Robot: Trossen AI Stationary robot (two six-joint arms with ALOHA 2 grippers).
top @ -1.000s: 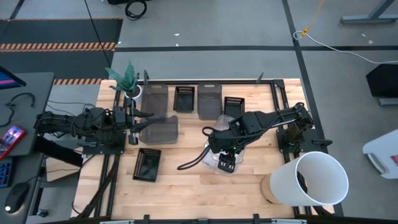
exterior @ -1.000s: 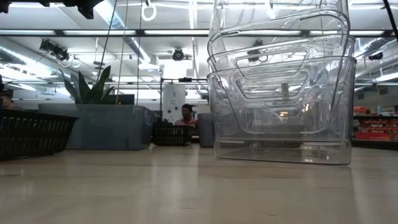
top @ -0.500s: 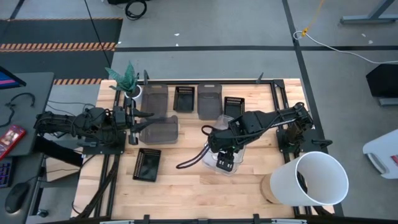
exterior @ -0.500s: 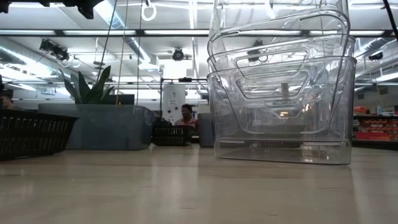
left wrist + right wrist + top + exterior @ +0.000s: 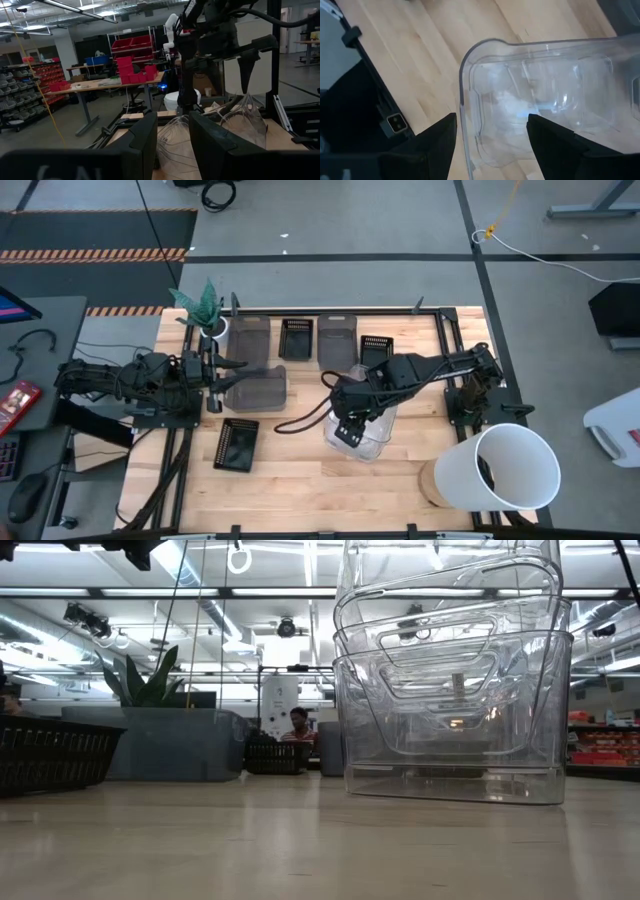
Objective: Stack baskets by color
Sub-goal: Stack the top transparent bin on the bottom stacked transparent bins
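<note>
Right wrist view shows the right gripper (image 5: 490,145) spread wide, empty, above the stacked clear baskets (image 5: 540,100); descending off-centre, a finger could knock the rim.

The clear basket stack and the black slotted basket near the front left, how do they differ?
The clear basket stack is see-through with smooth walls; the black slotted basket is opaque with slotted sides. The clear stack holds several baskets nested together and stands tall; the black one lies alone and low. The right end effector hangs over the clear stack, while nothing is over the black one. Both are rounded rectangular bins resting on the wooden table.
</note>
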